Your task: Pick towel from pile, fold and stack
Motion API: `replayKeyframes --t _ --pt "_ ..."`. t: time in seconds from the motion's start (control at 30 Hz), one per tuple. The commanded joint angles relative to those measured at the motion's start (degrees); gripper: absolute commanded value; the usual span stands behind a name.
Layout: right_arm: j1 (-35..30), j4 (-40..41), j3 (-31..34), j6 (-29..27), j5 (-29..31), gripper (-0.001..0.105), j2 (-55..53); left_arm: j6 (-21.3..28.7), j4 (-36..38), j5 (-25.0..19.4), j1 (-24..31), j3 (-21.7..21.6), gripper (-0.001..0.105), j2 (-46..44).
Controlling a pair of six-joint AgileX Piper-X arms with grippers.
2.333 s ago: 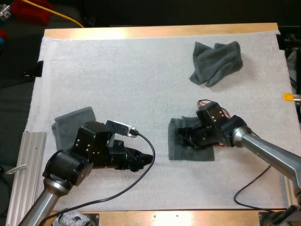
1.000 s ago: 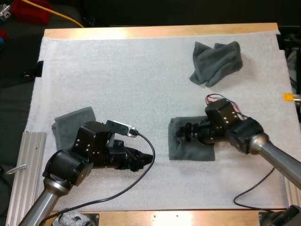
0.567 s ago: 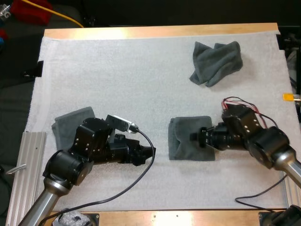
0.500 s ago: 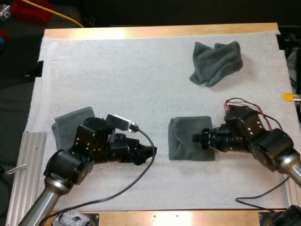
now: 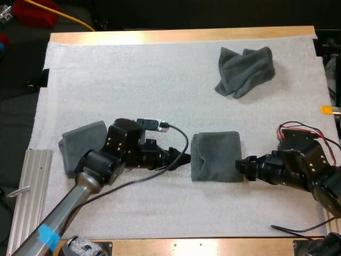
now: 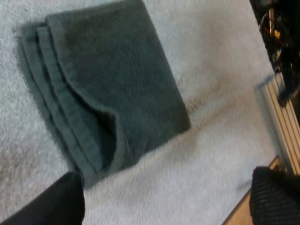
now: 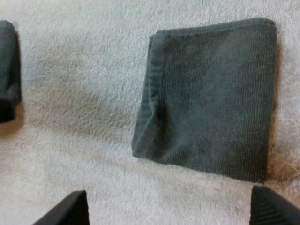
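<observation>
Between the left gripper (image 5: 184, 158) and the right gripper (image 5: 240, 166), the folded towel (image 5: 216, 156) lies flat near the middle of the white mat (image 5: 133, 80). The left gripper points at the towel's layered left edge, just beside it. The right gripper sits at the opposite edge, so both are about equally near. Each wrist view shows its own fingers (image 6: 61, 201) spread wide, clear of the towel and holding nothing.

The towel is close to square, slightly longer along the line joining the two grippers. The folded stack (image 5: 80, 140) lies well to the left, partly hidden by the left arm (image 5: 90, 170).

Judgement: folding appears complete and stacking is not yet done, so the towel must travel leftward.

The crumpled towel (image 5: 245, 69) rests at the mat's far right. The mat covers a wooden table (image 5: 160, 36), and a metal rail (image 5: 34, 186) lies at the near left side.
</observation>
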Motion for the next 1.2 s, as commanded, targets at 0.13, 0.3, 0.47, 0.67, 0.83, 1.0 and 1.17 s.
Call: replayKeyframes --t 0.13,0.3,0.47,0.67,0.83,1.0,1.17 --pt "0.07 0.87 -0.07 -1.46 0.33 0.067 -1.92 -2.53 -4.66 0.62 -0.17 -0.36 0.071 5.83" --pt "0.07 1.00 -0.07 -1.54 0.13 0.067 -1.98 -4.20 -8.49 0.62 -0.17 -0.36 0.071 11.19" --pt "0.07 1.00 -0.07 -1.54 -0.13 0.067 -1.98 -4.66 -10.42 0.62 -0.17 -0.36 0.071 16.72" --pt "0.07 1.00 -0.07 -1.54 -0.12 0.067 -1.98 -4.66 -11.79 0.22 -0.17 -0.36 0.071 22.49" --pt "0.07 1.00 -0.07 -1.54 -0.12 0.067 -1.98 -4.66 -12.07 0.57 -0.17 -0.80 0.071 26.01" --pt "0.07 1.00 -0.07 -1.54 -0.12 0.067 -1.98 -4.66 -12.07 0.66 -0.17 -2.43 0.071 27.58" --pt "0.07 1.38 -0.07 -1.54 -0.12 0.067 -1.98 -6.86 -11.55 1.98 -0.17 -5.23 0.071 29.66"
